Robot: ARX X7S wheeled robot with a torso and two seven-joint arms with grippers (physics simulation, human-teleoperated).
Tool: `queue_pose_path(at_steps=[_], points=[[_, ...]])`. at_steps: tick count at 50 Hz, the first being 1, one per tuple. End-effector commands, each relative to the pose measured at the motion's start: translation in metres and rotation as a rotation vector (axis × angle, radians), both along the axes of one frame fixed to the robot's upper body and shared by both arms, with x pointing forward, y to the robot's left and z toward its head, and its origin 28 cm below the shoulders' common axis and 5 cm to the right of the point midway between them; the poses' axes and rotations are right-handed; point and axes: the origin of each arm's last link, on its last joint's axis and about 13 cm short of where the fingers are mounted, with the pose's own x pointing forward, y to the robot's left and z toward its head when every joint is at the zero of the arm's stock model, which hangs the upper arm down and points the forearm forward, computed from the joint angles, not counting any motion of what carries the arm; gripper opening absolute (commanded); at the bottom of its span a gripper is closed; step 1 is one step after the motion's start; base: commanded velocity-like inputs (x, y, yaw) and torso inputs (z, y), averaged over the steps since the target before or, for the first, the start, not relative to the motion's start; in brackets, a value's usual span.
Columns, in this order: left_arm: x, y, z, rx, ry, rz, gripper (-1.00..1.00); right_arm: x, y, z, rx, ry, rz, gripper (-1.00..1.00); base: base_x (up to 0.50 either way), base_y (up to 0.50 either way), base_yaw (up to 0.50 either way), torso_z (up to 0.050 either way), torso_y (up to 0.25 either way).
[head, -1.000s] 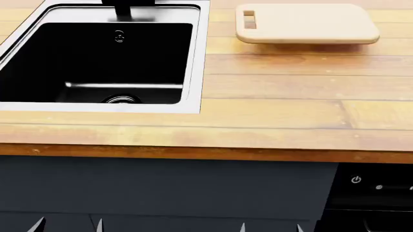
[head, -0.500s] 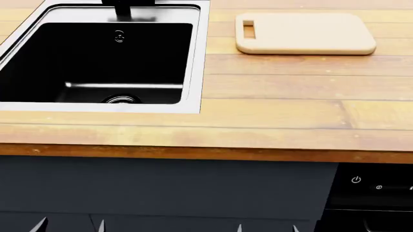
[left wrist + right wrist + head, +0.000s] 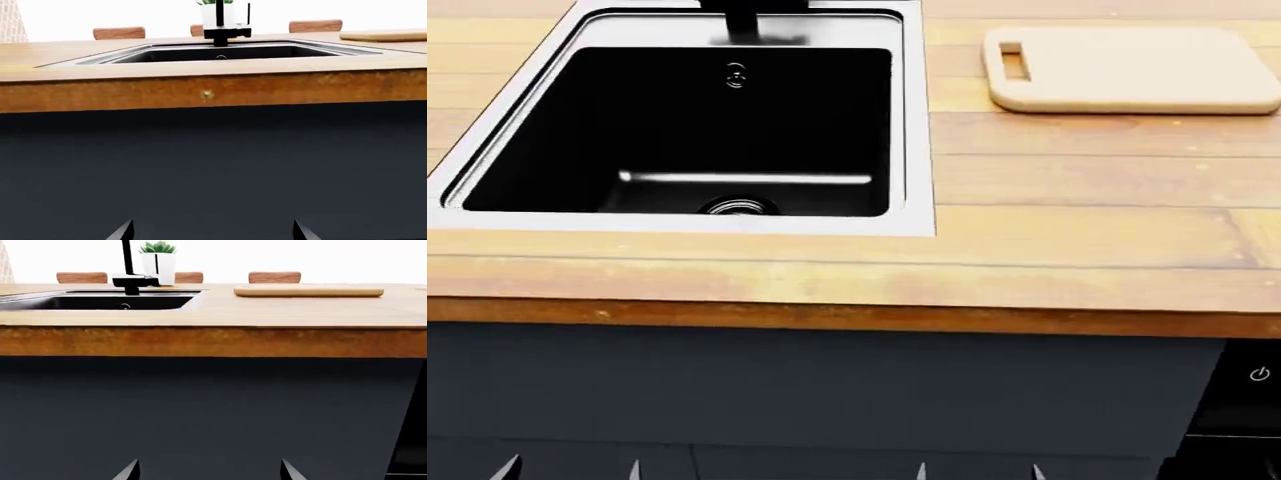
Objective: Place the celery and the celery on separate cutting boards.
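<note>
One pale beige cutting board [image 3: 1134, 68] with a handle slot lies flat on the wooden counter at the far right; it also shows edge-on in the right wrist view [image 3: 308, 291] and the left wrist view [image 3: 383, 35]. No celery and no second board are in view. My left gripper [image 3: 570, 468] and right gripper [image 3: 978, 470] hang low in front of the dark cabinet, below the counter edge. Only their fingertips show. Both are open and empty, as the left wrist view [image 3: 212, 231] and right wrist view [image 3: 209, 470] show.
A black sink [image 3: 694, 130] with a black faucet [image 3: 751, 20] is set into the wooden counter [image 3: 1028, 240] at the left. A dark cabinet front [image 3: 827, 400] lies below, an appliance panel [image 3: 1248, 385] at the right. A potted plant [image 3: 159, 260] and chair backs stand beyond.
The head view has shifted left, so the sink and board now sit further right in the frame. The board, tilted a second ago, now lies flat. The grippers have hardly moved.
</note>
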Motion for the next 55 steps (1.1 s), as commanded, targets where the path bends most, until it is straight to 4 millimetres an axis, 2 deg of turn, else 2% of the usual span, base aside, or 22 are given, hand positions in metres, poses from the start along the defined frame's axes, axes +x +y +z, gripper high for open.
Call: queue_pose_path(at_steps=[1,55], points=[[0.0006,0.0006,-0.0004,0.008,0.002,0.004,1.00,0.0001,0.0001,0.0004,-0.003,-0.003,0.000,1.00,0.00,0.50,0.00,0.000,0.000],[0.0003,0.0005,0.0003,0.023,0.000,0.008,1.00,0.0003,0.0003,-0.0008,-0.015,0.006,-0.004,1.00,0.00,0.50,0.00,0.000,0.000]])
